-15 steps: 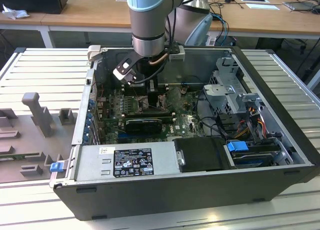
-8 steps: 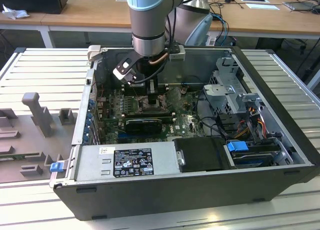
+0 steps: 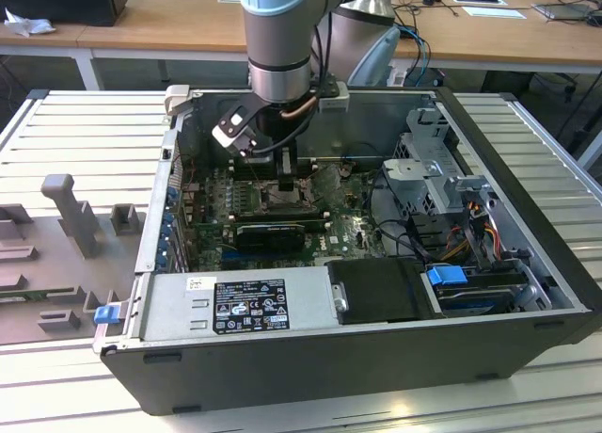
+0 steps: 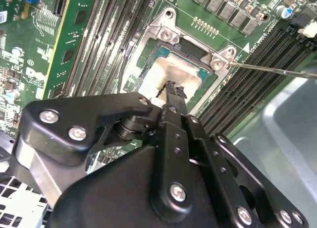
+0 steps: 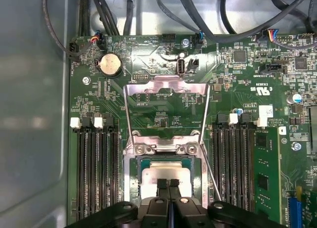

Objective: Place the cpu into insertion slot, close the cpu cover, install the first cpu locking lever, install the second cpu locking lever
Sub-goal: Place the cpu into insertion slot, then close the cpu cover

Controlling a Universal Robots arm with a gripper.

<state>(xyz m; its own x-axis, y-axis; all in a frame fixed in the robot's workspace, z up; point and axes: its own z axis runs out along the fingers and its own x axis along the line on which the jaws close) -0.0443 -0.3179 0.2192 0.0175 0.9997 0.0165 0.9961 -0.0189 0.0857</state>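
The cpu (image 5: 166, 172) is a pale silver square lying in the insertion slot (image 5: 133, 188), between black memory slots; in the second wrist view the cpu (image 4: 168, 72) sits inside the slot's silver rim (image 4: 163, 29). My gripper (image 5: 168, 182) hangs right over the chip with its two fingertips pressed together, and I cannot tell whether they touch its top. The cpu cover (image 5: 166, 84), a thin silver frame, is swung open and lies back over the board beyond the slot. A thin locking lever (image 5: 212, 176) stands free beside the slot. In the exterior view my gripper (image 3: 287, 177) reaches down into the computer case.
The motherboard (image 3: 343, 228) lies inside an open black tower case (image 3: 376, 358). Black cables (image 5: 148, 10) run along the case wall past the board. A black graphics card (image 3: 271, 233), drive cage (image 3: 437, 165) and power supply (image 3: 245, 301) crowd the case. A grey fixture (image 3: 71, 212) stands on the table.
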